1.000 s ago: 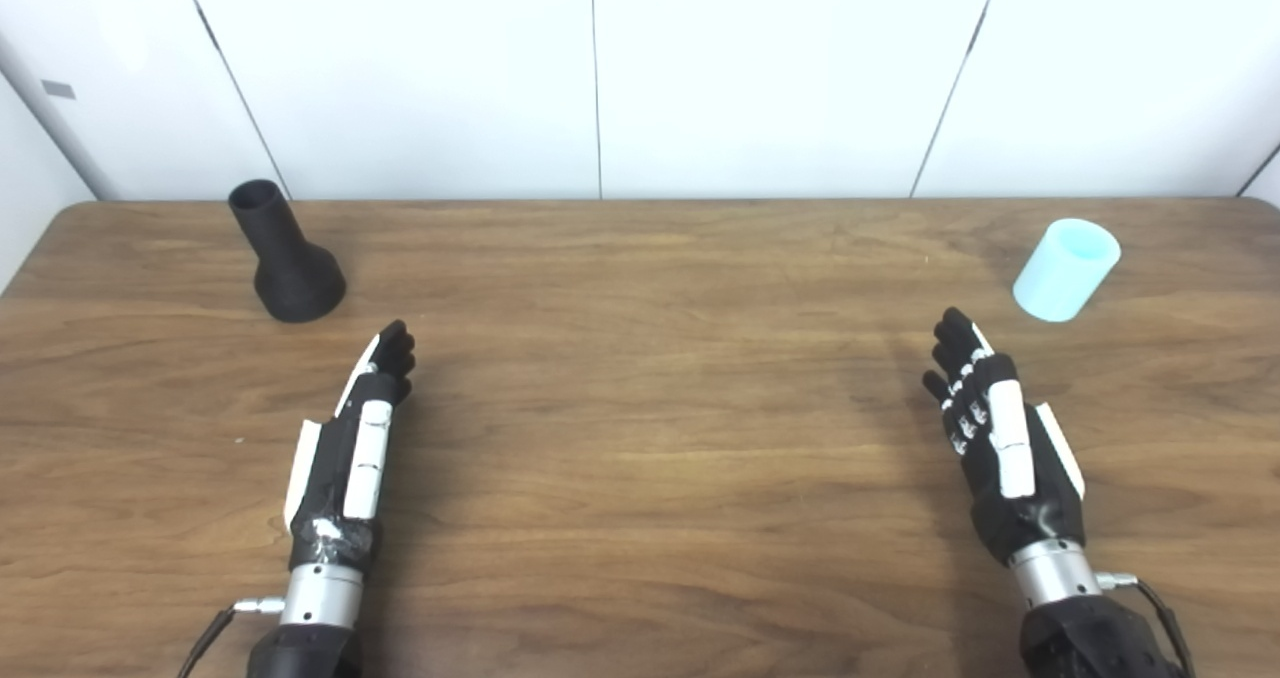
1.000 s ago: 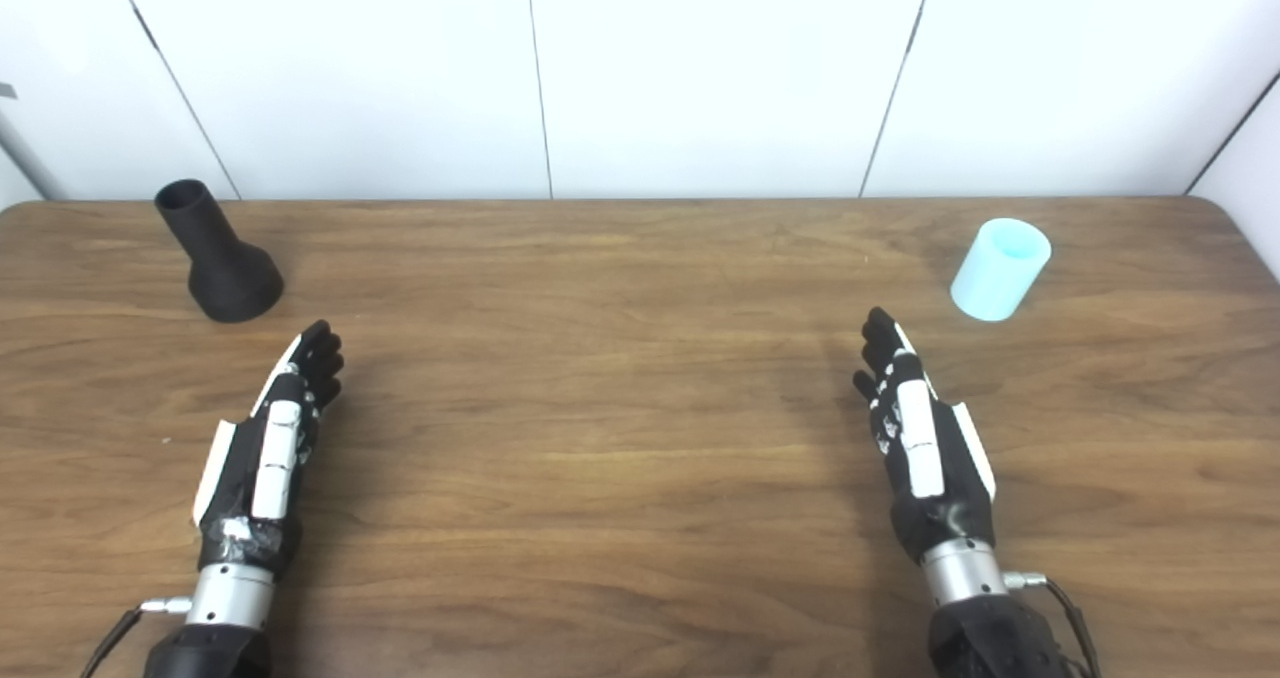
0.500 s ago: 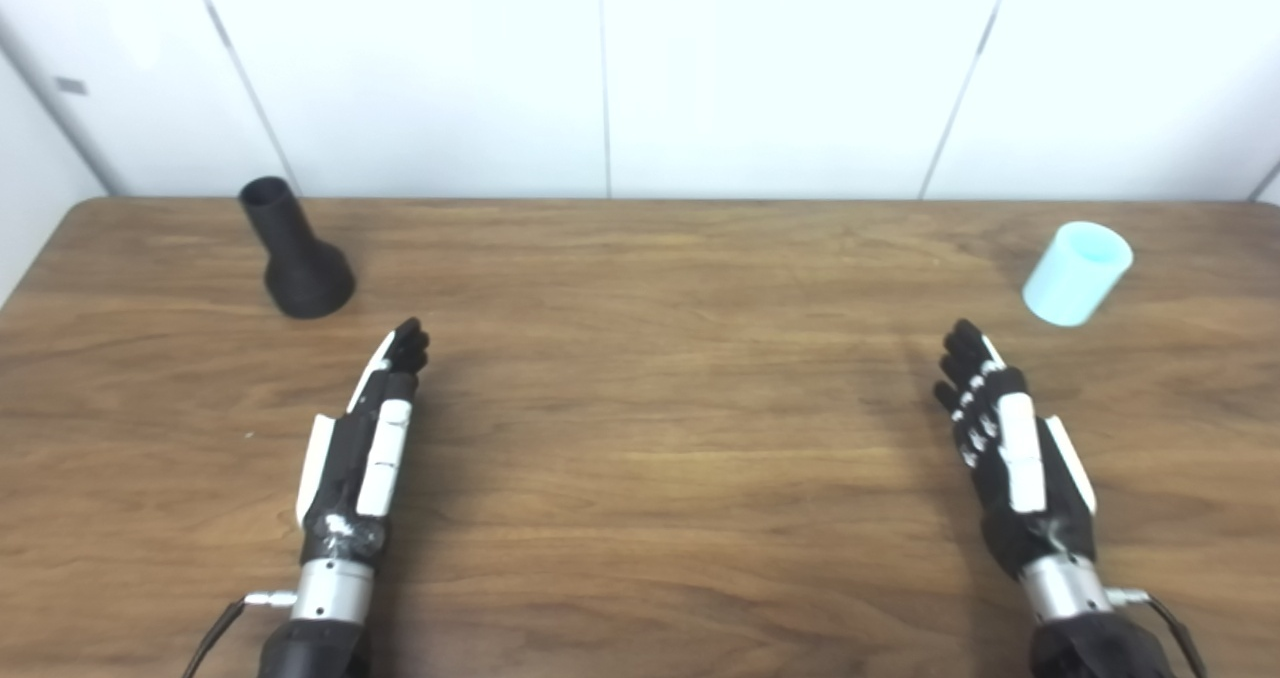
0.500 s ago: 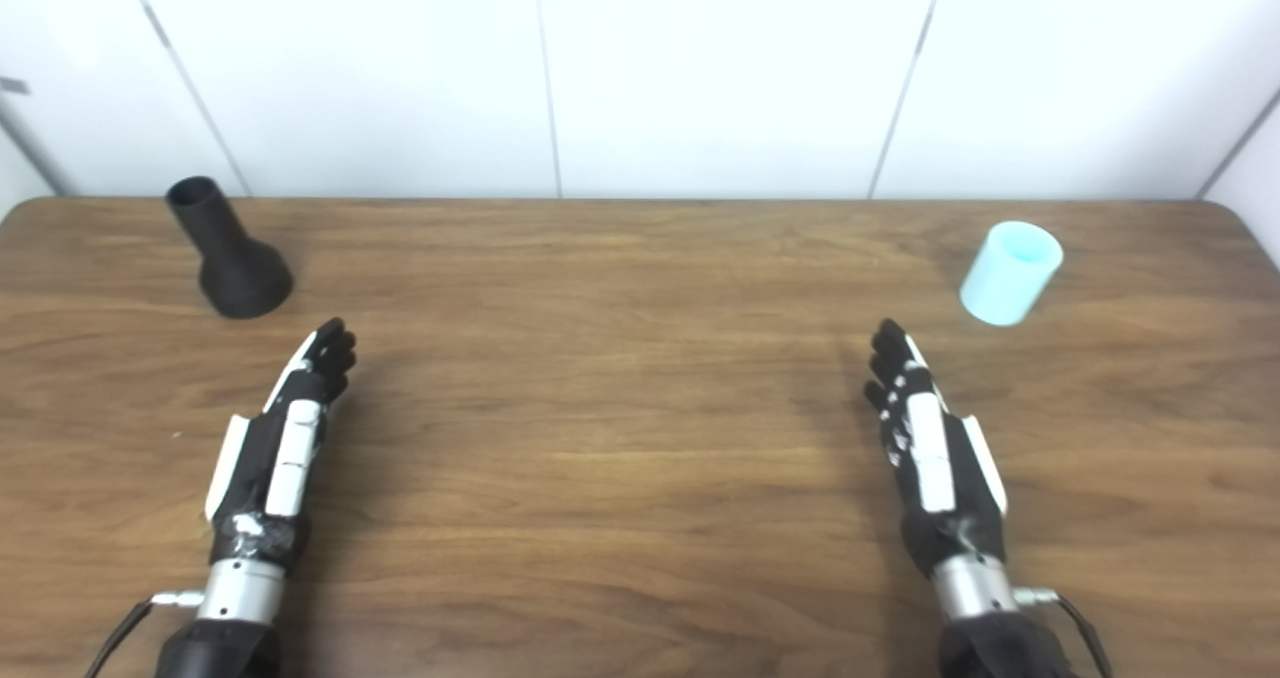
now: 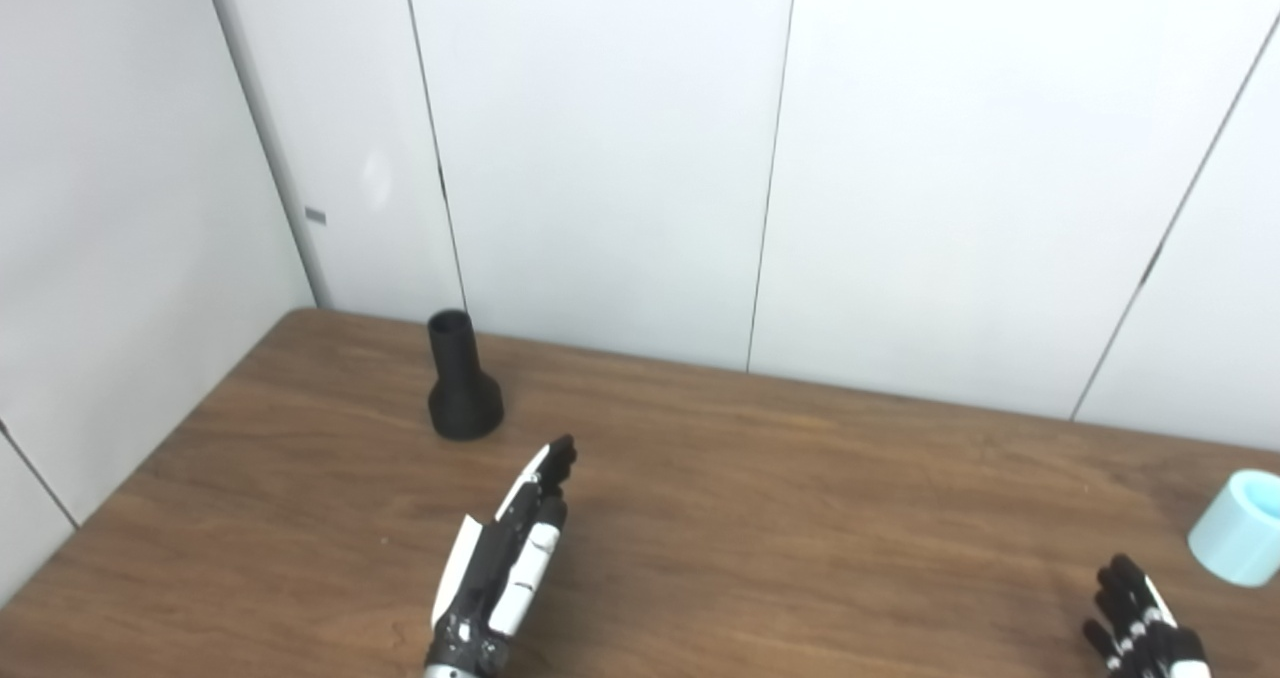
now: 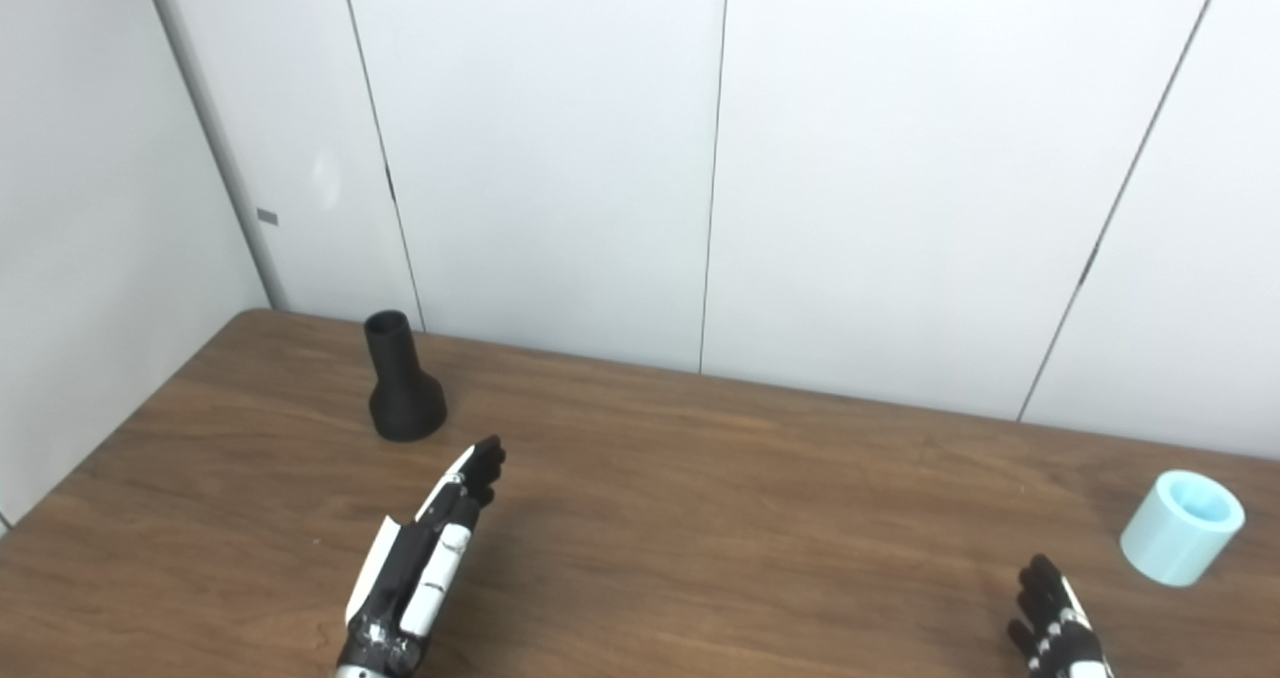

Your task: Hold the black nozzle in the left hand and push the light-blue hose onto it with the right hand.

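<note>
Left eye view: nozzle (image 5: 463, 383) stands upright on the counter (image 5: 800, 498), wide base down, near the far left corner. Left hand (image 5: 505, 558) is turned on its side, fingers straight and together, empty, fingertips near the nozzle base but apart from it. Hose (image 5: 1238, 528) sits at the right frame edge, partly cut off. Right hand (image 5: 1145, 630) shows only its fingertips at the bottom edge, extended, nothing in them.

Right eye view: hose (image 6: 1182, 526) fully visible, a short tube tilted with its open end facing up and right, well apart from the nozzle (image 6: 403, 393). Right hand (image 6: 1060, 633) near it, not touching, fingers apart.

Risks: the left hand sweeping in low could knock the nozzle over, since its neck is narrow and tall. The hose could roll off if nudged. Both grasps not yet made.
</note>
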`<act>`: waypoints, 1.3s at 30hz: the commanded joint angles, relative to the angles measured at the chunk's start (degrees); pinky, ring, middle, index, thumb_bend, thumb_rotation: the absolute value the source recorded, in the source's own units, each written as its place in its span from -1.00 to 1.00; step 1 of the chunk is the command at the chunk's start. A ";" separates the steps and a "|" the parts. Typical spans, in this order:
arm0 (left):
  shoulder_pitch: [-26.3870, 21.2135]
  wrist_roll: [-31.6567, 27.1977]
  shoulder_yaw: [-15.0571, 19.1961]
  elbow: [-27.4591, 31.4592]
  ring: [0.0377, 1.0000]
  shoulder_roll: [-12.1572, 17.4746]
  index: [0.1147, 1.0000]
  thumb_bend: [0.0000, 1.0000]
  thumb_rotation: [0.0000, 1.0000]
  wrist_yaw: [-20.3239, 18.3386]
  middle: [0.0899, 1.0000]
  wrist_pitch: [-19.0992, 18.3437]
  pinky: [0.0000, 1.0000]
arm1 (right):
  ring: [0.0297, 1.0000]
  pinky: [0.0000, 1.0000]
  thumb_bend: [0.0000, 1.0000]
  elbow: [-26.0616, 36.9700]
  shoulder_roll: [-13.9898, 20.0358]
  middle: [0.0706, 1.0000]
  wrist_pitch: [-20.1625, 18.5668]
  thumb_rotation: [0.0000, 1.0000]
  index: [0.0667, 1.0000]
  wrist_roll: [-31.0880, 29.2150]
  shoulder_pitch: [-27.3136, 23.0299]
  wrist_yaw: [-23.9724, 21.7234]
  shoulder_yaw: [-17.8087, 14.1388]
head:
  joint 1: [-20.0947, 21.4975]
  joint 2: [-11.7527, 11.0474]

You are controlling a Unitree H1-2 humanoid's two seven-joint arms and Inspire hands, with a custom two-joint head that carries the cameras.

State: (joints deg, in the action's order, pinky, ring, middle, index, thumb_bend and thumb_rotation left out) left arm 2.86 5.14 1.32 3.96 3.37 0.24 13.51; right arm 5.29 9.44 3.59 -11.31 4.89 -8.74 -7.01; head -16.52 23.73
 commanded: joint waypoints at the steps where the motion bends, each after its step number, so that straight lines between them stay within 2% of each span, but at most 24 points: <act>1: 3.29 1.33 -0.91 -6.36 0.86 -2.04 0.87 -0.01 0.75 1.79 0.85 1.34 0.85 | 0.92 0.86 0.27 -0.98 0.75 0.88 2.31 0.93 0.86 -0.13 -0.42 -0.53 -0.20 | -0.02 0.01; 4: 3.31 4.03 -0.41 -5.82 0.80 -2.64 0.84 -0.05 0.53 3.84 0.81 0.64 0.76 | 0.92 0.83 0.35 -1.02 0.68 0.89 2.26 0.90 0.87 -0.13 -0.46 -0.48 -0.18 | 0.74 0.41; 5: 3.28 3.40 0.00 -5.59 0.80 -3.01 0.83 -0.05 0.38 4.18 0.80 1.00 0.76 | 0.91 0.82 0.36 -1.09 0.68 0.88 2.27 0.89 0.86 -0.18 -0.48 -0.54 -0.15 | 0.99 0.54; 6: 3.26 2.79 0.31 -5.43 0.80 -3.29 0.82 0.00 0.11 4.30 0.80 1.29 0.76 | 0.90 0.81 0.38 -1.14 0.69 0.88 2.28 0.88 0.85 -0.18 -0.49 -0.58 -0.12 | 0.99 0.54; 9: 2.98 3.12 1.85 -4.03 0.79 -4.38 0.81 0.16 -0.21 6.06 0.79 0.65 0.73 | 0.90 0.84 0.41 -1.04 0.50 0.88 2.08 0.89 0.84 0.47 -0.47 0.01 -0.17 | 1.15 0.61; 11: 2.34 4.93 2.99 -3.29 0.82 -4.50 0.83 0.21 -0.37 7.84 0.82 1.07 0.81 | 0.90 0.85 0.43 -1.10 0.36 0.87 1.98 0.88 0.84 0.97 -0.46 0.40 -0.25 | 1.15 0.61; 14: -0.48 7.81 5.40 -3.43 0.79 -3.54 0.82 0.38 -0.61 11.35 0.80 2.10 0.78 | 0.91 0.87 0.42 -1.47 0.03 0.87 2.08 0.86 0.83 0.20 -0.64 0.21 -0.38 | 1.66 0.97; 16: -2.55 8.11 6.70 -2.92 0.76 -2.72 0.78 0.47 -0.68 12.57 0.77 1.86 0.76 | 0.89 0.84 0.39 -1.51 -0.15 0.86 2.15 0.84 0.82 0.52 -0.73 0.45 -0.31 | 1.90 1.00; 19: -5.51 11.16 8.74 -1.56 0.72 -1.51 0.76 0.56 -0.63 15.22 0.74 -1.29 0.71 | 0.89 0.84 0.37 -1.47 -0.35 0.86 2.41 0.83 0.82 0.83 -0.83 0.54 -0.11 | 2.08 1.10; 22: -8.63 13.65 10.25 -1.99 0.72 0.76 0.75 0.58 -0.61 17.11 0.72 -2.64 0.68 | 0.89 0.84 0.36 -1.40 -0.39 0.85 2.27 0.83 0.82 0.76 -0.90 0.51 -0.11 | 2.33 1.26; 25: -11.27 12.68 11.86 -2.04 0.75 2.53 0.75 0.57 -0.77 17.31 0.73 -5.19 0.76 | 0.88 0.84 0.34 -1.03 -0.70 0.84 2.06 0.82 0.82 1.10 -0.91 0.90 -0.05 | 2.57 1.39; 27: -12.60 12.26 12.91 -1.99 0.78 3.52 0.77 0.59 -0.76 17.37 0.75 -7.32 0.80 | 0.87 0.81 0.30 -0.53 -0.86 0.84 1.90 0.84 0.83 1.33 -0.82 1.07 0.05 | 2.72 1.56; 30: -14.29 13.69 13.86 -3.87 0.76 5.96 0.79 0.61 -0.67 18.44 0.75 -8.20 0.76 | 0.87 0.81 0.24 0.39 -1.02 0.84 0.97 0.83 0.83 1.40 -0.67 1.33 0.07 | 2.87 1.77; 34: -16.43 14.17 14.52 -8.11 0.80 9.07 0.79 0.69 -0.60 19.41 0.77 -9.42 0.83 | 0.88 0.81 0.20 0.81 -0.95 0.86 1.11 0.88 0.86 2.03 -0.69 1.55 0.35 | 2.64 1.86; 39: -18.23 17.71 13.21 -10.44 0.85 11.33 0.75 0.72 -0.53 20.90 0.80 -12.12 0.85 | 0.91 0.77 0.19 1.34 -0.67 0.89 0.66 0.91 0.91 1.82 -0.60 1.32 0.82 | 2.41 2.13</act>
State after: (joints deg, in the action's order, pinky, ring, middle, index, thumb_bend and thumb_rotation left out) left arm -12.51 20.77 15.12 -6.48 12.98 19.90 0.88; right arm 5.65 8.92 3.74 -9.42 4.35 -7.16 -6.61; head -14.06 25.84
